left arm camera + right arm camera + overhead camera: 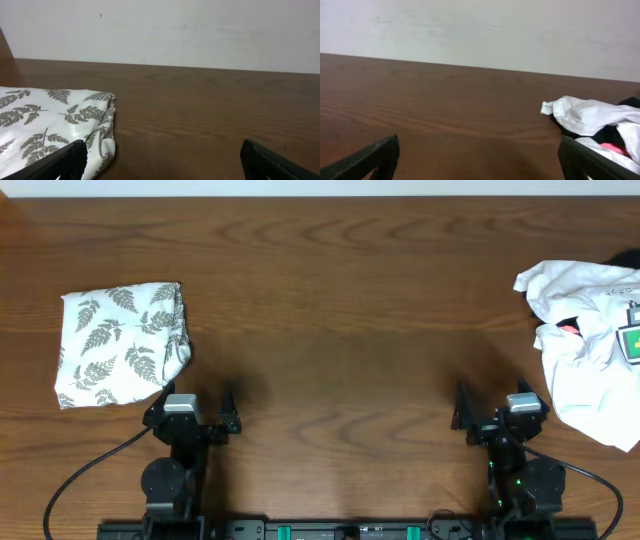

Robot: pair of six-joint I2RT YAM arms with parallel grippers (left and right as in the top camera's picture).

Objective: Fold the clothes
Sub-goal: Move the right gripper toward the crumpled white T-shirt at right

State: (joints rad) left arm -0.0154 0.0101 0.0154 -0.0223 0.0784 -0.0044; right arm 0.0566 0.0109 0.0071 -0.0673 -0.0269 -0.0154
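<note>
The white T-shirt (585, 345) lies crumpled at the table's right edge, its green-and-yellow graphic (632, 340) showing near the frame edge. It also shows in the right wrist view (592, 117) as a bunched white heap. My right gripper (498, 412) is open and empty, raised over the table, just left of the shirt. My left gripper (195, 412) is open and empty near the front left. Both sets of fingers show in the wrist views, left (162, 160) and right (480, 160), with bare wood between them.
A folded white fern-print cloth (122, 345) lies at the left, just beyond my left gripper; it also shows in the left wrist view (50, 122). A bit of black garment (622, 258) and something pink (570, 327) show in the shirt pile. The wooden table (340, 310) spans the view.
</note>
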